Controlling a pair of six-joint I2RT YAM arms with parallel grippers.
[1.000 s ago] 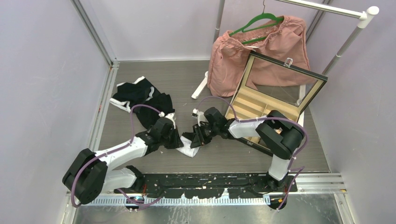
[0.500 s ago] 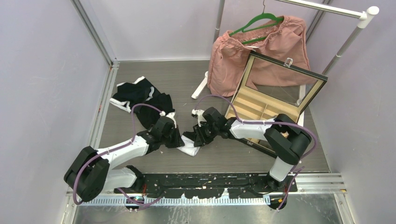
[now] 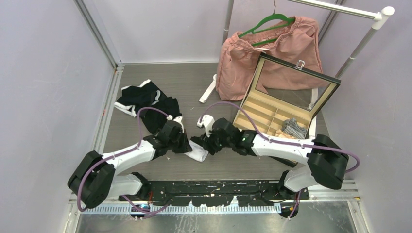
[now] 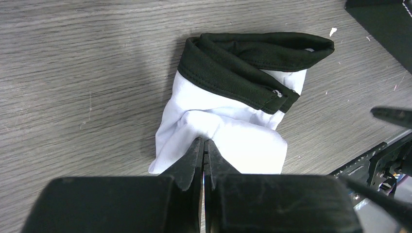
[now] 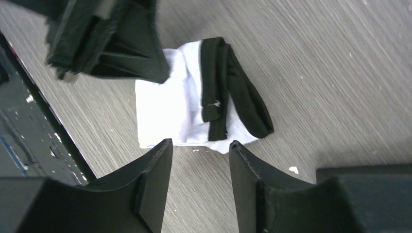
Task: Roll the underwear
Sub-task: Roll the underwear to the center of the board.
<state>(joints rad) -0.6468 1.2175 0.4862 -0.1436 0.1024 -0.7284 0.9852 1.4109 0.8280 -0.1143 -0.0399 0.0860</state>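
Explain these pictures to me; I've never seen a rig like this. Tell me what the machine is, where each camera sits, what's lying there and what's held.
The machine is two robot arms bolted at the near edge of a table, each ending in two fingers. One picture looks down from above and behind. The other two come from cameras on the wrists, so each shows its own fingers. On the table lie folded white underwear with a black band, a pile of black underwear further back, and an open compartment box. A pink garment hangs on a green hanger. The left fingers are shut, pinching a fold of the white cloth. The right fingers stand apart close by it, holding nothing.
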